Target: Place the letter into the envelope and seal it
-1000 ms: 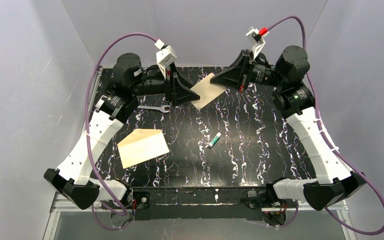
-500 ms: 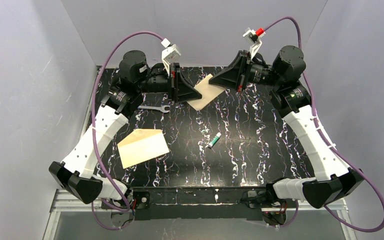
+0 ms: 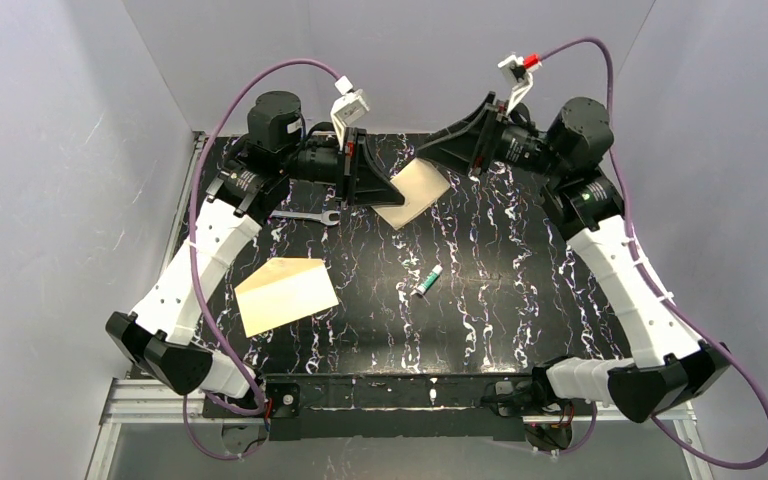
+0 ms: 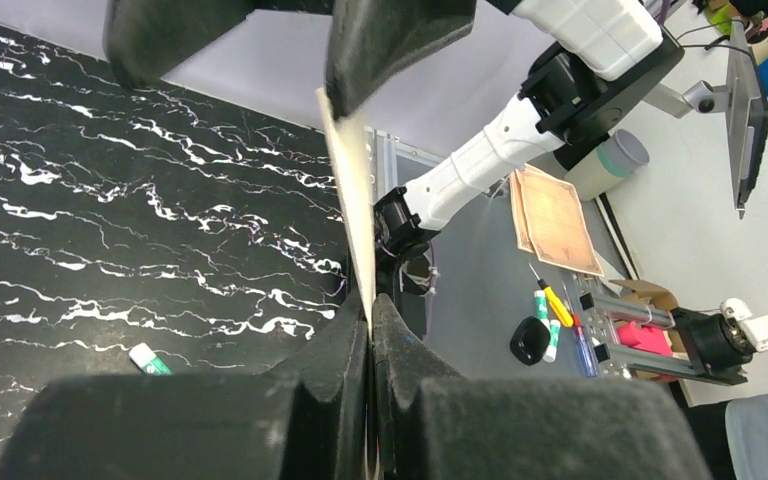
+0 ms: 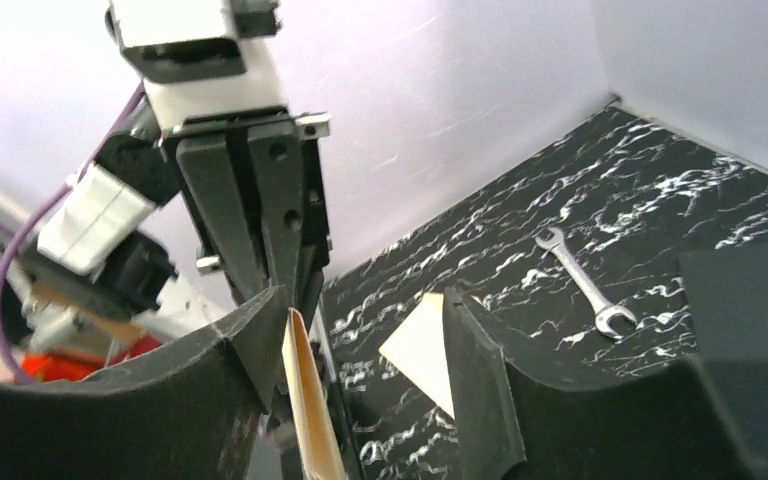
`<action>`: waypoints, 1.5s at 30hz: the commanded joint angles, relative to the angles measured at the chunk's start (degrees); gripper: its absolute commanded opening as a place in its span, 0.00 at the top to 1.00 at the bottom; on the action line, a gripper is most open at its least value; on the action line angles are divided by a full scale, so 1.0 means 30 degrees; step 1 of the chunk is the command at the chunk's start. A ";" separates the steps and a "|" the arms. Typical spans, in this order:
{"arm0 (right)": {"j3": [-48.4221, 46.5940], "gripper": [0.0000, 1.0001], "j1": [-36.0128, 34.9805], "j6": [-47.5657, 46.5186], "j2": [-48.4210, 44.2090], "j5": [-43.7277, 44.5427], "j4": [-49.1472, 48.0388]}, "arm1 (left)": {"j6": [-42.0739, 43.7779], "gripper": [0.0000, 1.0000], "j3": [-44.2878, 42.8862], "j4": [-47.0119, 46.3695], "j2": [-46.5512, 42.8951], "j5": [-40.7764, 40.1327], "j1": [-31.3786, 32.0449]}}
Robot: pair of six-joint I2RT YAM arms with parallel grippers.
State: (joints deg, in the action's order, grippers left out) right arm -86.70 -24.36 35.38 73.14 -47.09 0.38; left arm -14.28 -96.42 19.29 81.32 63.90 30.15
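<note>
The letter (image 3: 412, 193), a plain tan sheet, is held up on edge above the back of the table between the two arms. My left gripper (image 3: 380, 192) is shut on its left edge; in the left wrist view the sheet (image 4: 352, 190) rises edge-on from the pinched jaws (image 4: 371, 305). My right gripper (image 3: 430, 155) is open at the sheet's far corner. In the right wrist view the letter (image 5: 310, 400) stands close to one finger of the spread jaws (image 5: 365, 300). The cream envelope (image 3: 285, 293) with its triangular flap lies flat at the front left, also seen as the pale envelope (image 5: 422, 350).
A silver wrench (image 3: 308, 216) lies on the black marbled table (image 3: 520, 280) below my left gripper, and shows again as the wrench (image 5: 580, 280). A small green-and-white glue stick (image 3: 428, 281) lies near the middle. Pale walls close in the back and both sides.
My right gripper has opened and released the letter. My left gripper has closed on the sheet's left edge, and the left arm has shifted slightly right.
</note>
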 commanded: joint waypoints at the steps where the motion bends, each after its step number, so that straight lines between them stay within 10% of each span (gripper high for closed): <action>1: 0.2038 0.25 0.0005 0.1924 -0.2720 0.6606 -0.3959 | -0.0733 1.00 -0.0399 -0.0592 -0.0859 -0.0852 -0.0177; 11: 0.8071 0.04 -0.0257 0.9592 -0.4587 1.0634 -1.2997 | -0.9109 1.00 0.1175 -0.8342 -0.1798 -0.8190 -0.0178; 23: 0.6760 0.04 -0.1781 1.0304 -0.2524 0.9268 -1.4908 | -1.4167 1.00 -0.1734 -0.9676 0.0473 -0.5833 -0.0178; 31: 0.6411 0.25 -0.2306 1.1220 -0.1540 0.8980 -1.7550 | -1.4763 1.00 -0.1324 -1.0183 0.0534 -0.5727 -0.0185; 37: 0.6700 0.71 -0.2324 1.1193 -0.1766 1.0176 -1.6933 | -1.4658 1.00 -0.1297 -1.0384 0.0252 -0.5392 -0.0177; 45: 0.6776 0.99 -0.2339 1.0223 -0.2188 1.1153 -1.5081 | -1.4155 0.88 0.0119 -1.0370 -0.0516 -0.5448 -0.0409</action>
State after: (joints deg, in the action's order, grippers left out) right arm -64.84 -31.38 68.66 68.60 -17.39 -46.74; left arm -57.80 -98.94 -10.48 83.74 45.89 29.69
